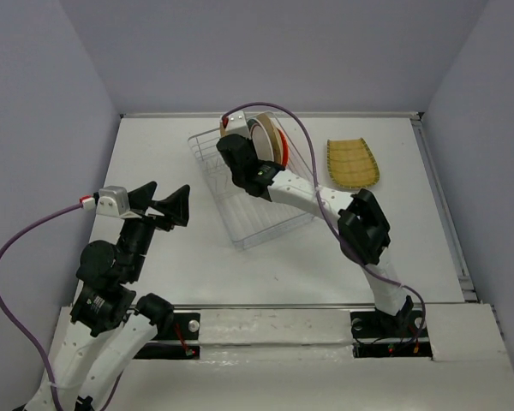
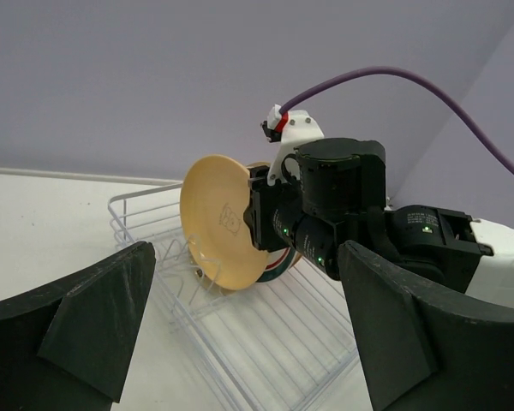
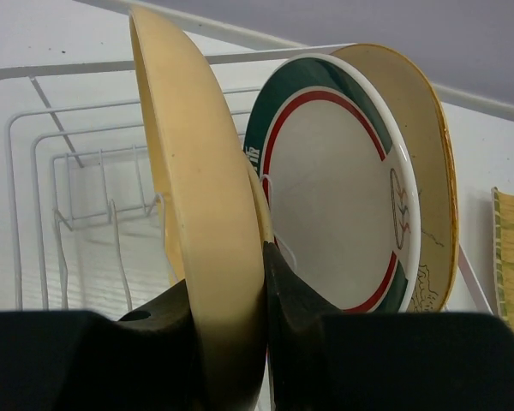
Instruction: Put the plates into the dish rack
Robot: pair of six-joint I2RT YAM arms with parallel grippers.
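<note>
Tan plate [image 3: 197, 197], upright on edge, clenched by the right gripper [image 3: 227, 300] over the dish rack [image 1: 270, 218], face parallel to the green-ringed plate [image 3: 334, 180] racked just beyond. Left gripper [image 1: 160, 204] spread, empty, well apart.

Table [image 1: 171, 265]: white, flat, matte top. From my remote views I count two things lying directly on it.

1. Dish rack [image 1: 255, 224]: white wire basket, at the far middle of the table, turned askew to the table edges with one corner pointing toward the near side. In the left wrist view its wire floor [image 2: 265, 342] rests flat on the surface.
2. Squarish yellow-green ribbed plate [image 1: 352, 163]: lies flat to the right of the rack, near it but not touching, toward the far right corner.

Near edge: left arm base [image 1: 167, 321] and right arm base [image 1: 392, 318] are fixed side by side.
</note>
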